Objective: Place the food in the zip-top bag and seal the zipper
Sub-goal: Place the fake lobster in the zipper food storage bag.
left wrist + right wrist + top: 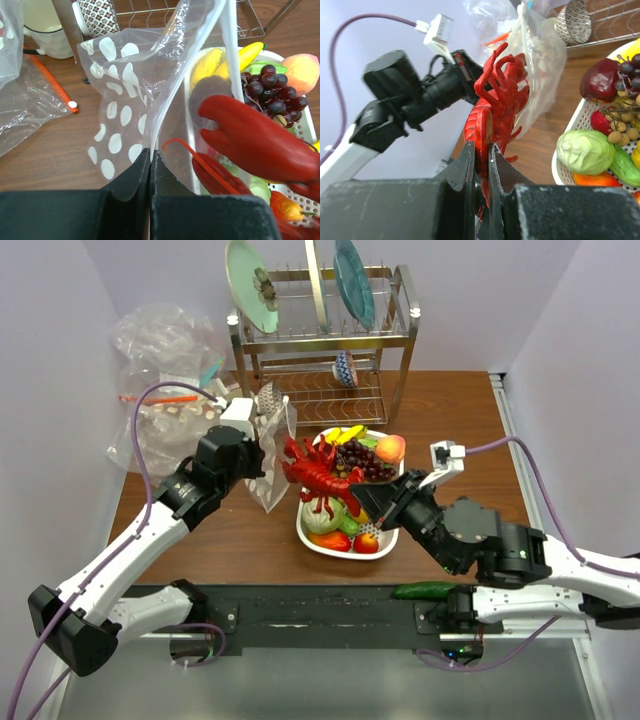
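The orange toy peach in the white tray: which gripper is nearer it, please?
Right. The right gripper, holding the red plastic lobster, is above the tray, near the peach; the left gripper, pinching the dotted clear bag, is left of the tray.

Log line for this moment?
left jaws: shut on zip-top bag | right jaws: shut on red lobster | lobster held beside bag, above tray

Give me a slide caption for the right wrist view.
Right gripper pinches the red lobster by its tail, claws toward the polka-dot zip-top bag.
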Action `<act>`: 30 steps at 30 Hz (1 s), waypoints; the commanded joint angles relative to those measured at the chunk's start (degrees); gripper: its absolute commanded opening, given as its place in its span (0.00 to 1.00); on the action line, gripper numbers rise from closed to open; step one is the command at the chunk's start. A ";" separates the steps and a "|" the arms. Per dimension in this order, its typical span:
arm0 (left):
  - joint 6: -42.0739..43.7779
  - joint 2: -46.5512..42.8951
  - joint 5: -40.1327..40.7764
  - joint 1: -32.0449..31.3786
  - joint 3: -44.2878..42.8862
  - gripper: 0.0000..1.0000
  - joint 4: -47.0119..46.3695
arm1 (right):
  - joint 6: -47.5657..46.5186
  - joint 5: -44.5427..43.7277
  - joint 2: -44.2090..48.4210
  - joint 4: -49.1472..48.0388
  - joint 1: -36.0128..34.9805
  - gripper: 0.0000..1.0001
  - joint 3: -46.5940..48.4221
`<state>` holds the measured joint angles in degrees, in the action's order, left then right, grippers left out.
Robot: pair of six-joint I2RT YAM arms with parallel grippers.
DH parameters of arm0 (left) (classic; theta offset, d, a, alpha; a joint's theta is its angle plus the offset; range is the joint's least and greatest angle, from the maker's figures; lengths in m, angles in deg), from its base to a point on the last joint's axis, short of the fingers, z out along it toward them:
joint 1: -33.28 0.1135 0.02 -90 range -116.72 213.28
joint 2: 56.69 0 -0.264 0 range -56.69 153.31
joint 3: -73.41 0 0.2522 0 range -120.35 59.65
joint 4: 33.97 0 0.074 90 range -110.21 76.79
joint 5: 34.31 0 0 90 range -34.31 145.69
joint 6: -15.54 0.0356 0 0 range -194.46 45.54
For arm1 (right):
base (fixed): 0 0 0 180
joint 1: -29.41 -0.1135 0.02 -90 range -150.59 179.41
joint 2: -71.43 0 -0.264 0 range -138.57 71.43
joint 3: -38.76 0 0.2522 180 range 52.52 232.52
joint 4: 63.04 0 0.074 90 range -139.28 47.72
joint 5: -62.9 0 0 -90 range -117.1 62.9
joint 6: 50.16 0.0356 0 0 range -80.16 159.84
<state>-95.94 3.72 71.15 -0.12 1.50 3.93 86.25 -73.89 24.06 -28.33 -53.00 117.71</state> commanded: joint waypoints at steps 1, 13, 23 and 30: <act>-0.59 -1.25 -1.92 0.19 0.05 0.00 -3.66 | 6.05 5.99 -0.88 -3.90 6.97 0.00 -1.46; 1.17 -2.48 -9.83 0.19 2.16 0.00 -7.09 | 11.94 32.51 -7.73 -10.40 24.29 0.00 -6.39; 1.88 -0.02 -10.29 -2.62 3.83 0.00 -8.58 | 12.12 41.51 -18.63 -10.58 27.57 0.00 -2.09; 0.47 1.65 -3.77 -3.33 7.52 0.00 -9.55 | 10.89 37.74 -17.58 -5.22 28.53 0.00 1.60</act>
<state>-94.91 4.68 64.53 -3.16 7.95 -2.34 96.83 -35.07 3.36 -33.36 -25.40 113.97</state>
